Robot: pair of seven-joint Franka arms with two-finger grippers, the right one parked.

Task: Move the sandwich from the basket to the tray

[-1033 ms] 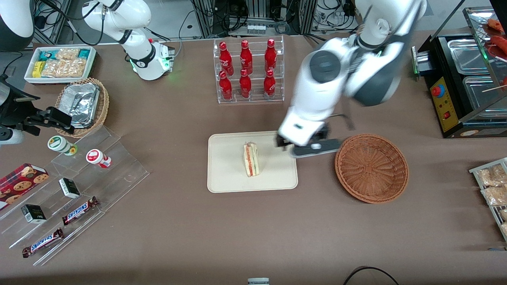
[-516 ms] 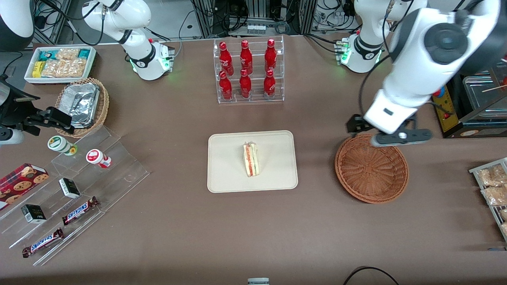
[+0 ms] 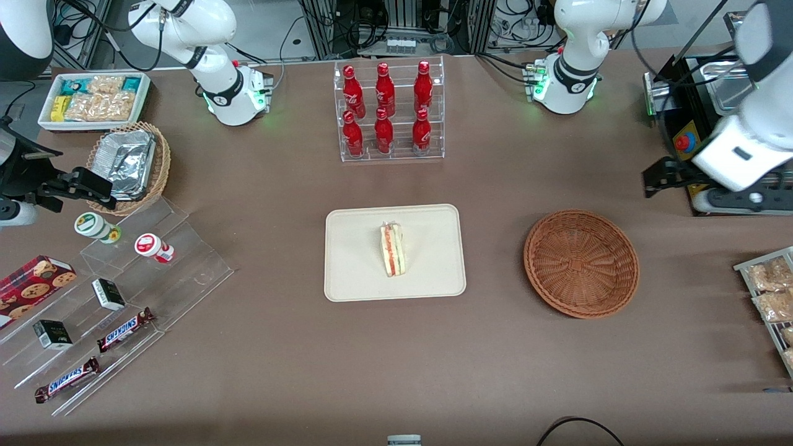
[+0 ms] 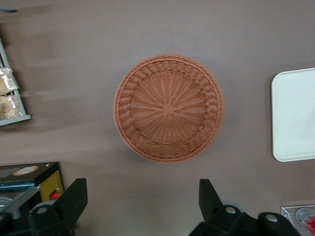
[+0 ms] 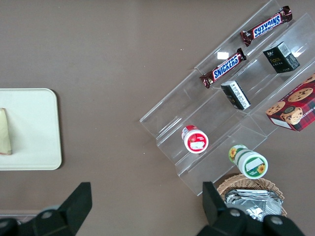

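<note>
The sandwich [image 3: 392, 249], a white wedge with red and green filling, lies in the middle of the cream tray [image 3: 353, 272]. Its edge and the tray [image 5: 29, 132] also show in the right wrist view [image 5: 4, 132]. The reddish-brown wicker basket [image 3: 581, 263] sits beside the tray toward the working arm's end and holds nothing. My left gripper [image 3: 666, 176] hangs high above the table, farther from the front camera than the basket, near the black appliance. In the left wrist view the gripper [image 4: 142, 189] is open and holds nothing, with the basket [image 4: 169, 108] and a tray corner [image 4: 295, 115] below.
A clear rack of red bottles [image 3: 387, 111] stands farther back than the tray. A black appliance [image 3: 712, 124] and a rack of bagged pastries [image 3: 771, 291] stand at the working arm's end. Acrylic steps with snacks [image 3: 111, 297] and a tan basket with foil [image 3: 127, 164] lie toward the parked arm's end.
My left gripper has swung from above the tray's edge, over the basket, out toward the working arm's end. The sandwich has stayed on the tray.
</note>
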